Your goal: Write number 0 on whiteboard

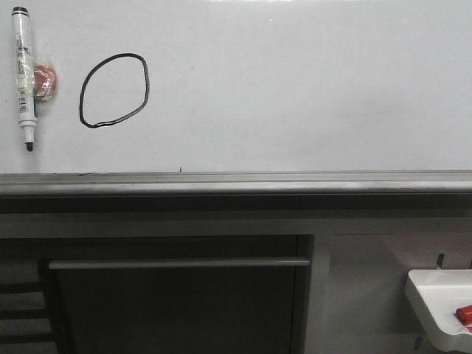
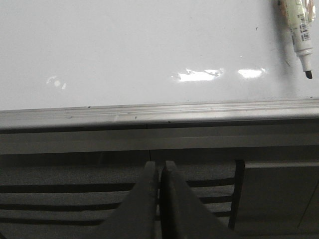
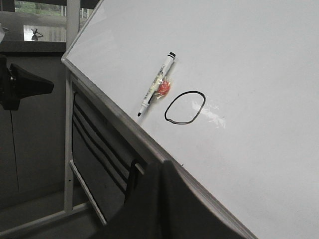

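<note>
Number 0 [image 1: 115, 90] closed loop on whiteboard [image 1: 310, 81], at about 10 o'clock of front view; lopsided, outline joined at lower left, so writing judged done. Marker pen [image 1: 25, 74] stuck to board at 9 o'clock of zero, tip down, uncapped (held by reddish blob [image 1: 45, 81], probably magnet, keeping it parked within reach). Left gripper [image 2: 160, 172] below grey ledge [image 2: 159, 114], jaws pressed together, empty. Right gripper [image 3: 162, 172] likewise pressed together, holding nothing, well apart from zero.

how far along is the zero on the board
Looks done: the number 0 is a closed black oval on the whiteboard. The marker pen sits stuck to the board beside it. Nothing in hand: left gripper and right gripper are shut and empty. Nothing appears left.
</note>
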